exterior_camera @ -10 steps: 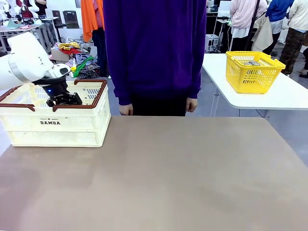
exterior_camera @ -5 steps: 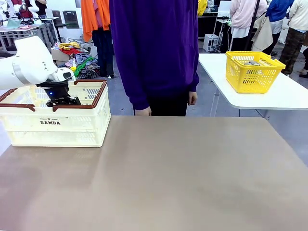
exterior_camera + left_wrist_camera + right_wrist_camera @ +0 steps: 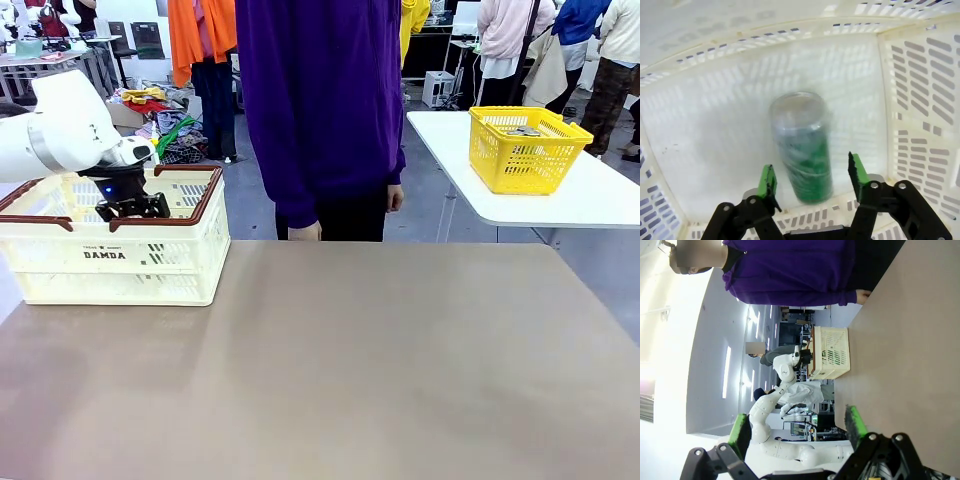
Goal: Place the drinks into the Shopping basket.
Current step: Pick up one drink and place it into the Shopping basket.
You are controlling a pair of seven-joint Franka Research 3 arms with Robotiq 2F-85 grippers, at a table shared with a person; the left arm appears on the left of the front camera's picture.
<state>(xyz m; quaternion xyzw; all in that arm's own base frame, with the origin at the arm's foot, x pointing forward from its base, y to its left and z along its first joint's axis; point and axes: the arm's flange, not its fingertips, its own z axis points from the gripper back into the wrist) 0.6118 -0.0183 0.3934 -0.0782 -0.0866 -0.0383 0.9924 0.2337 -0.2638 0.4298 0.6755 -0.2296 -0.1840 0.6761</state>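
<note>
The left gripper [image 3: 809,160] hangs inside the Shopping basket [image 3: 110,255], below the brown rim at the basket's far right side, with its jaws apart. A green can [image 3: 802,145] sits between the green pads [image 3: 767,180]. There is a clear gap on each side of the can, so neither pad touches it. The can is blurred, with its silver end pointing away from the fingers over the slotted floor, and I cannot tell whether it rests on that floor. Slotted basket walls close in on every side in the left wrist view, and a corner lies near the can. The basket stands at the far left corner of the brown table [image 3: 350,360], close to the left edge. The rest of the tabletop is bare out to its edges. A person in a purple top stands at the far edge, with one hand [image 3: 305,232] hanging just above it. The right gripper [image 3: 797,415] has its jaws wide apart with nothing between them. To the right, across a gap of floor, a yellow basket [image 3: 525,150] sits on a separate white table [image 3: 600,205].
</note>
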